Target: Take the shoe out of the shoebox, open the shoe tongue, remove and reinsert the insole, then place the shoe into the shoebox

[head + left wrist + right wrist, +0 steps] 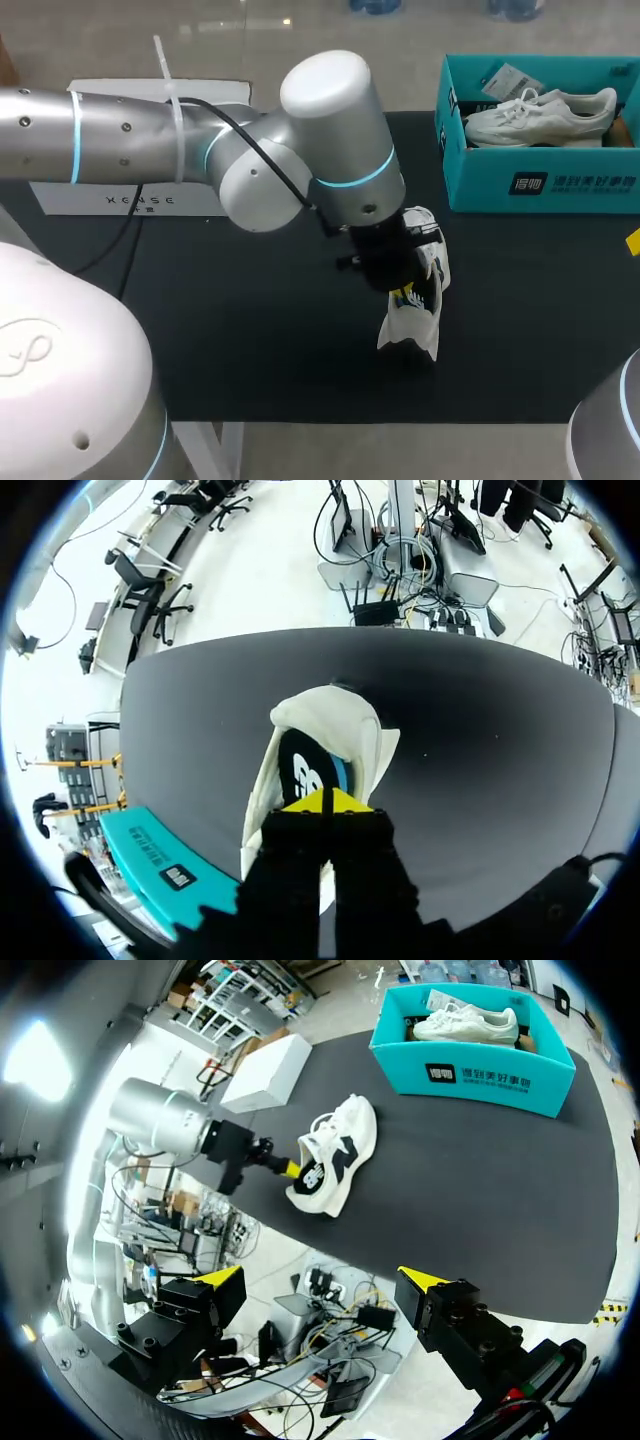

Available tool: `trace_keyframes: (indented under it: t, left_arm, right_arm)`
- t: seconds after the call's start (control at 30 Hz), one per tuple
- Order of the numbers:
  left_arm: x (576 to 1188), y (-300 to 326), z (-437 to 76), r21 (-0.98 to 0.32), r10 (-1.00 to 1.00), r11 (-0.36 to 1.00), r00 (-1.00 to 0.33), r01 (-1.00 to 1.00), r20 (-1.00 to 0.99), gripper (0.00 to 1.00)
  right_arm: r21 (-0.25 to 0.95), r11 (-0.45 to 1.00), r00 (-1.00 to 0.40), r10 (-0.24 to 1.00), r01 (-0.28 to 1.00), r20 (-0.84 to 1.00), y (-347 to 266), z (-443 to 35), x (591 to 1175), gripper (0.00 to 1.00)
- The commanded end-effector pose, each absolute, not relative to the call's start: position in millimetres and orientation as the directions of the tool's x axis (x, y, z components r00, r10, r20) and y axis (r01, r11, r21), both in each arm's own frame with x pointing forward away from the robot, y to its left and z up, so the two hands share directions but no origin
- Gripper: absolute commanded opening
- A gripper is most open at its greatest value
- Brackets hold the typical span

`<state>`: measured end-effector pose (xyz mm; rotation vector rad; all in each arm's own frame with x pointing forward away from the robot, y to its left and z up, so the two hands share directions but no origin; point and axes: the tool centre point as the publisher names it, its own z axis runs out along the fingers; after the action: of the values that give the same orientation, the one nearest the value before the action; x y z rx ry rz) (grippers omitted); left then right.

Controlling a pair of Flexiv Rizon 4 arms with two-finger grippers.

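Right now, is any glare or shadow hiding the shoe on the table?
Head view: my left arm, glinting on its shell, covers part of the shoe. Left wrist view: the left gripper's dark body hides the shoe's near end. Right wrist view: evenly lit, shoe unobstructed.

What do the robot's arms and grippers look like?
The left arm is a chain of rounded silver-grey tubes with cyan rings at the joints; a black cable runs along it, held by white ties. The right arm shows the same finish. Left gripper and right gripper are black with yellow tips.
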<state>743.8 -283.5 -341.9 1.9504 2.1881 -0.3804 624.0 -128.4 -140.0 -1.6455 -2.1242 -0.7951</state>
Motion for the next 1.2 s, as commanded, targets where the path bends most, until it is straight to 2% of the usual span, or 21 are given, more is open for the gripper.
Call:
trace_keyframes:
  t: [0.03, 0.53, 1.2]
  left_arm:
    - [744, -285, -340, -0.060, 0.949, 0.103, -0.117, 0.993, -0.293, 0.00]
    - [738, -273, -326, -0.014, 0.961, 0.081, -0.082, 0.997, -0.265, 0.00]
    - [739, -288, -357, -0.023, 0.972, 0.099, -0.102, 0.995, -0.210, 0.00]
  right_arm:
    - [0.280, 0.126, -0.272, 0.773, 0.952, 0.573, -129, -142, 615, 1.00]
    - [0.280, 0.126, -0.272, 0.773, 0.952, 0.573, -129, -142, 615, 1.00]
    - [0.280, 0.126, -0.272, 0.773, 0.952, 0.573, -129, -142, 615, 1.00]
